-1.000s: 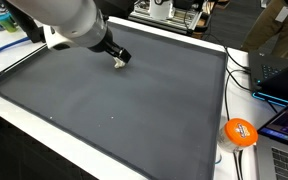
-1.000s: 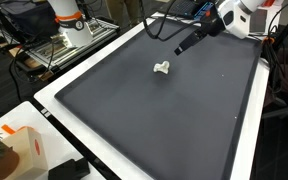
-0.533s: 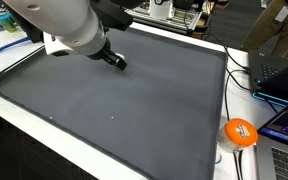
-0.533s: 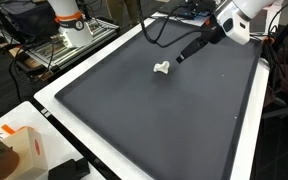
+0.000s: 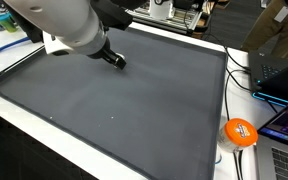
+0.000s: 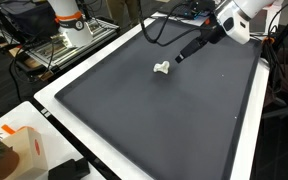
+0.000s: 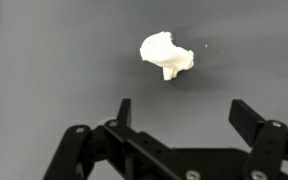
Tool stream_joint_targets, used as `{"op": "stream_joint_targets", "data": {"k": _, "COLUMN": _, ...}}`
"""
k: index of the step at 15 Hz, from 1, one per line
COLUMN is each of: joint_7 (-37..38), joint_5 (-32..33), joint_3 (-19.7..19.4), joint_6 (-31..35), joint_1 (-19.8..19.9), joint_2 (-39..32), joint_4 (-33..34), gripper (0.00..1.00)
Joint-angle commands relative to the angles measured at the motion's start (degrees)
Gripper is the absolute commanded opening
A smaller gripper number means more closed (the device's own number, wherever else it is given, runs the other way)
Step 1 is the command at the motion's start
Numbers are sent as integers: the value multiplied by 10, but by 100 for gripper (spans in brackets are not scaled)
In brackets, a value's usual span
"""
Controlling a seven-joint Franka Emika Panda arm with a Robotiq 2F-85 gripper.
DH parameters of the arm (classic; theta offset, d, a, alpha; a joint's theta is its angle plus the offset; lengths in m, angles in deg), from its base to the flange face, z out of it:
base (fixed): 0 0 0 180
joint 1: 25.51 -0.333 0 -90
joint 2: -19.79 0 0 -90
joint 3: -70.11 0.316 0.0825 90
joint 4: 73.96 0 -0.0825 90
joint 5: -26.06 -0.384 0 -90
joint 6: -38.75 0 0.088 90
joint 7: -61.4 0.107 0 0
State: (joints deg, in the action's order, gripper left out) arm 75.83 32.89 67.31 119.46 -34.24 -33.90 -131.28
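Hovering over the dark mat (image 6: pixel 154 125), jaws spread as wide as they go, nothing between them.

Where's the white lump (image 7: pixel 166 54)?

It lies on the mat, just ahead of my fingertips (image 7: pixel 124 110) in the wrist view, not touching them. In an exterior view I see it toward the mat's far half, with the jaws just beside it and a bit above.

Anything else around?

An orange round thing (image 5: pixel 240 131) sits on the desk (image 6: pixel 44 100), off the mat and well apart. My arm (image 5: pixel 64 25) hides the lump there.
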Motion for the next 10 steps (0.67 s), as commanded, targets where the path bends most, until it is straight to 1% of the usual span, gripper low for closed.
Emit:
{"op": "stream_joint_targets", "data": {"k": 1, "joint_7": 24, "joint_5": -26, "joint_3": 5, "joint_6": -14, "joint_1": 13, "joint_2": -17, "joint_4": 10, "gripper": 100}}
{"op": "stream_joint_targets", "data": {"k": 4, "joint_7": 41, "joint_5": -40, "joint_3": 3, "joint_6": -21, "joint_1": 17, "joint_2": -29, "joint_4": 7, "gripper": 100}}
{"op": "stream_joint_targets", "data": {"k": 10, "joint_7": 34, "joint_5": -55, "joint_3": 5, "joint_6": -43, "joint_1": 29, "joint_2": -49, "joint_4": 4, "gripper": 100}}
